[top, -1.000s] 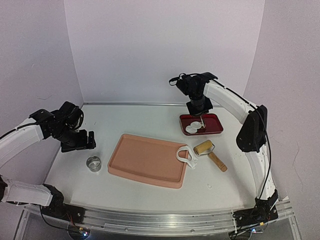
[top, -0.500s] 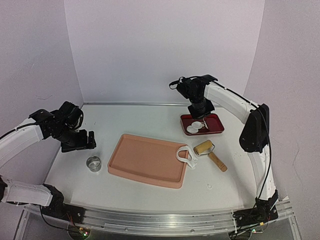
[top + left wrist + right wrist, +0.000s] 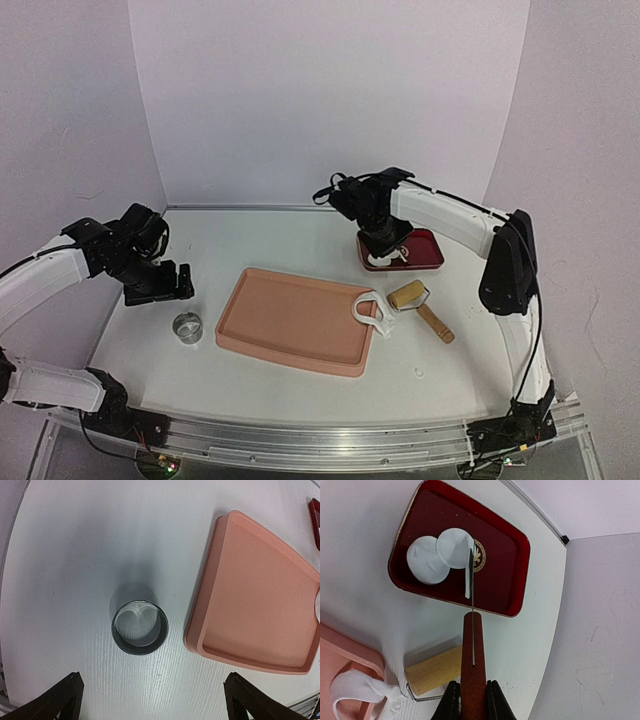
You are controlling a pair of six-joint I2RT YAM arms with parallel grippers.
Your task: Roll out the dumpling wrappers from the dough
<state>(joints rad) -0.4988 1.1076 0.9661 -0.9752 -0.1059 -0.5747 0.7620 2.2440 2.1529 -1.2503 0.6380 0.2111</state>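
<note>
The right tool (image 3: 473, 701) is clamped narrow on one red-handled blade (image 3: 472, 640), seen edge-on over one dark red tray (image 3: 507, 577). Two dumpling wrappers (image 3: 426, 560) lie overlapping in the tray. Near it sit one wooden rolling pin (image 3: 432, 672) and one holed strip of dough (image 3: 355, 682), draped at the corner of one pink board (image 3: 295, 320). The left tool (image 3: 152, 680) stands wide above one metal ring cutter (image 3: 140, 627), which sits beside the board. The worktop (image 3: 260, 240) is white and the walls (image 3: 320, 100) are plain white.
</note>
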